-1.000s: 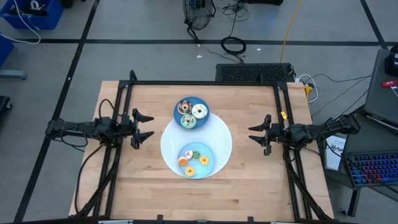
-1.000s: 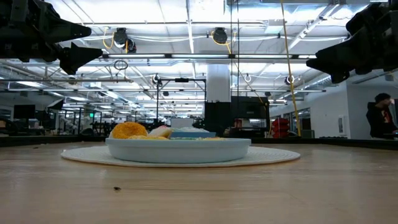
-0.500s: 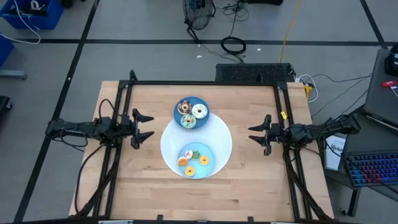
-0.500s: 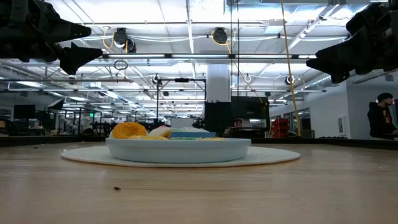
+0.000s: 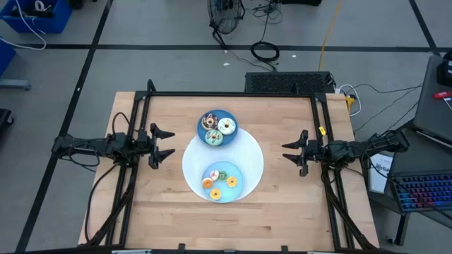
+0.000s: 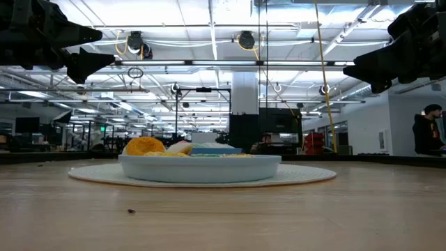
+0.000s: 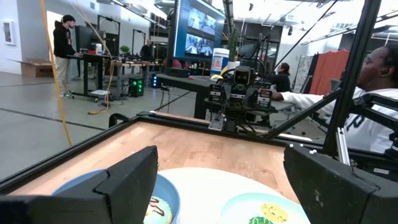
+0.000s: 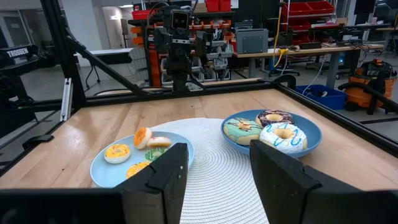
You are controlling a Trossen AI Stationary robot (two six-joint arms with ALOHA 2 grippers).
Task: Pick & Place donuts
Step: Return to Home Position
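Note:
Three larger donuts, chocolate-sprinkled (image 5: 209, 121), white-frosted (image 5: 227, 126) and teal (image 5: 213, 137), lie on a dark blue plate (image 5: 229, 115) at the far side of a round white mat (image 5: 251, 161). Several tiny orange, yellow and green donuts (image 5: 220, 180) lie on a light blue plate (image 5: 239, 188) nearer me; they also show in the right wrist view (image 8: 143, 138). My left gripper (image 5: 165, 143) hovers open, left of the mat. My right gripper (image 5: 290, 152) hovers open, right of the mat. Neither touches anything.
A dark metal frame (image 5: 233, 94) runs along the table's far edge and sides. Bare wood lies between each gripper and the mat. The other arm stands across the table in each wrist view. People show in the room beyond, one seated at the table's right (image 7: 376, 99).

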